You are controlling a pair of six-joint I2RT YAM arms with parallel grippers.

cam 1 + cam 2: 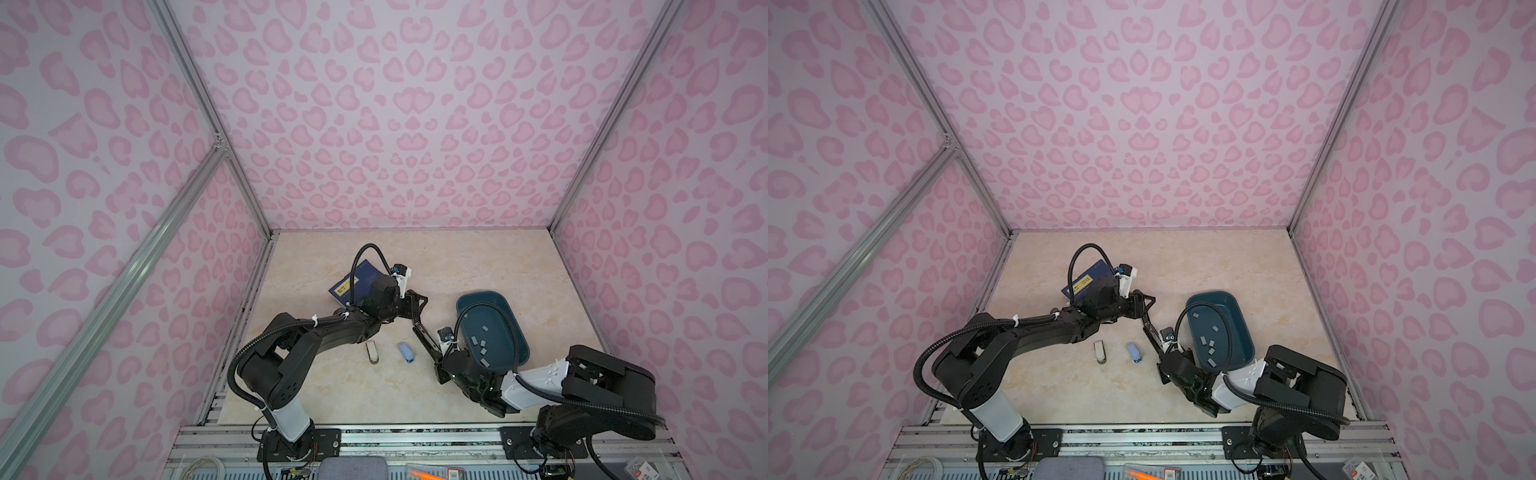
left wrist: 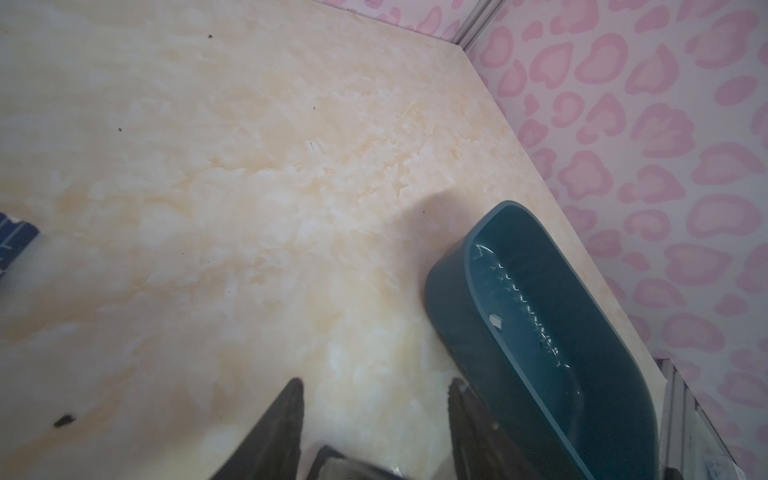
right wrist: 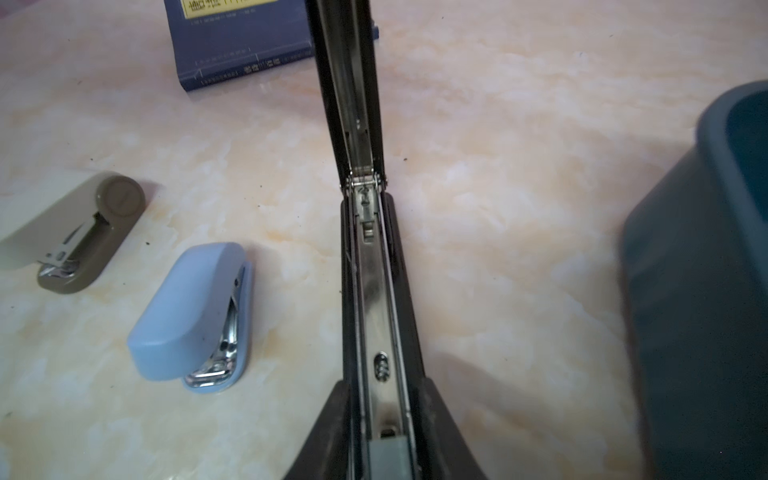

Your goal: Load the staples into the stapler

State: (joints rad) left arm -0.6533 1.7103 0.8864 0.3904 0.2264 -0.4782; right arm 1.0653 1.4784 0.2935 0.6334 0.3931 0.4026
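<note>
A black stapler (image 1: 424,341) (image 1: 1152,337) lies hinged open between the two arms, its metal channel (image 3: 374,291) bare. A grey strip of staples (image 3: 390,457) sits in that channel. My right gripper (image 3: 388,384) (image 1: 436,362) is slightly open, with one finger on each side of the stapler's base and neither touching the strip. My left gripper (image 2: 376,386) (image 1: 417,318) is open around the raised lid's end, with a gap on one side. More staples (image 1: 484,345) (image 1: 1210,345) lie loose in the teal bin (image 1: 478,293).
A beige stapler (image 1: 372,352) (image 3: 83,232) and a light-blue stapler (image 1: 406,352) (image 3: 191,316) lie left of the black one. A navy book (image 1: 353,282) lies under the left arm. The teal bin (image 3: 706,291) (image 2: 457,291) stands close on the right, near the pink side wall.
</note>
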